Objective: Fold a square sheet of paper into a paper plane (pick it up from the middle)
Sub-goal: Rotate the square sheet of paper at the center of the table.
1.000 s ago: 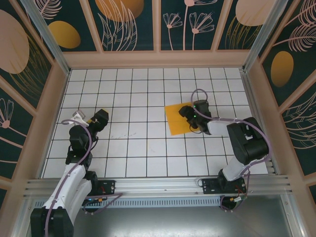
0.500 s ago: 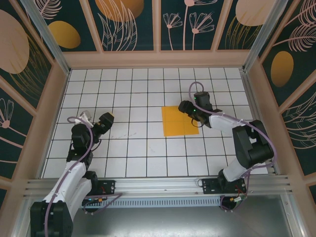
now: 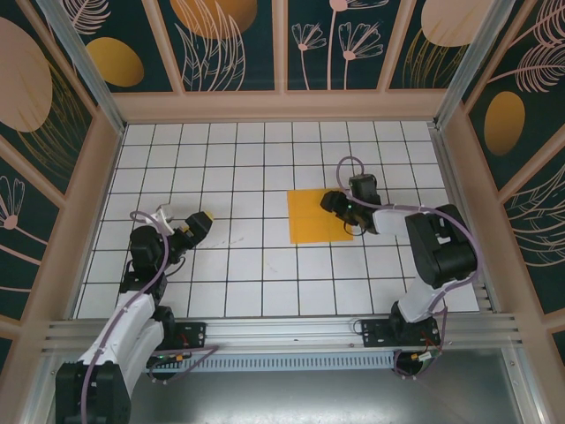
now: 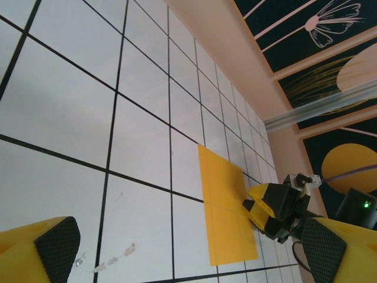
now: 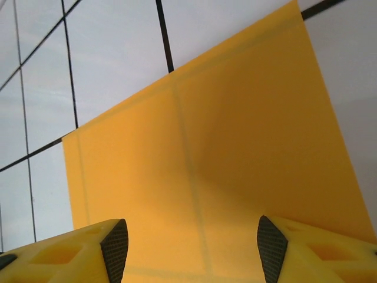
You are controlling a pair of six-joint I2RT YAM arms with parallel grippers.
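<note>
Square sheet of paper [image 3: 316, 216] lies flat on the counter [image 3: 238, 159], right of centre, plain orange-yellow, with grid lines faintly showing through. Right hand [image 3: 334, 201] sits low at its right edge, fingers [image 5: 115, 250] apart, gripping nothing; whether it touches is unclear. Left hand [image 3: 196, 223], spread wide and holding nothing, is well apart from the sheet.

Note the square sheet of paper [image 3: 320, 216]: plain orange-yellow, unmarked; in your right wrist view the grid shows faintly through it. Table [image 3: 238, 265]: white tiles, black grid lines, a few grey scuffs [image 4: 115, 259]. Walls [image 3: 247, 53]: dark teal, with orange and peach ovals and pale line-drawn flowers. Left gripper [image 4: 189, 250] and right gripper [image 5: 192, 247]: yellow fingers [image 5: 59, 253], black dimpled pads [image 5: 115, 247]. Cables [image 3: 344, 168]: lilac.
</note>
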